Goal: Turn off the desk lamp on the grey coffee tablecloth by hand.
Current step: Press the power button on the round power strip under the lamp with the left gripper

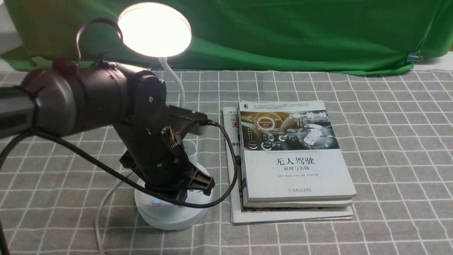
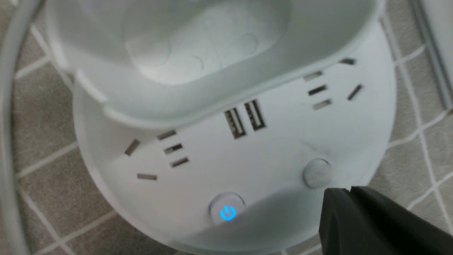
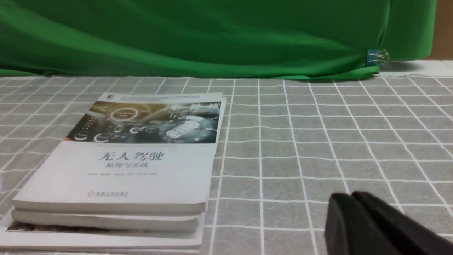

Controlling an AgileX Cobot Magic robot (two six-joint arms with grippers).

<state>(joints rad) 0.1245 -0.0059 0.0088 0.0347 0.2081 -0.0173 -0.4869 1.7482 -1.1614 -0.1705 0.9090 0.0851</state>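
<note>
The desk lamp (image 1: 154, 29) glows on the grey coffee tablecloth (image 1: 389, 148); the left gripper (image 2: 348, 193), fingers pressed together, sits just by its plain button (image 2: 316, 173). Light plastic, probably; press gently, don't grab.

Looks down on desk lamp's white base (image 2: 247, 156) with glowing blue power button (image 2: 227, 212); finds closed left gripper (image 2: 348, 193) just beside round grey button (image 2: 316, 173).

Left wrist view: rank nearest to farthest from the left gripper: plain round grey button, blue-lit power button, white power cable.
1. Plain round grey button, just beside the left gripper.
2. Blue-lit power button, farther round the white base.
3. White power cable, on the grey cloth beyond it.
</note>
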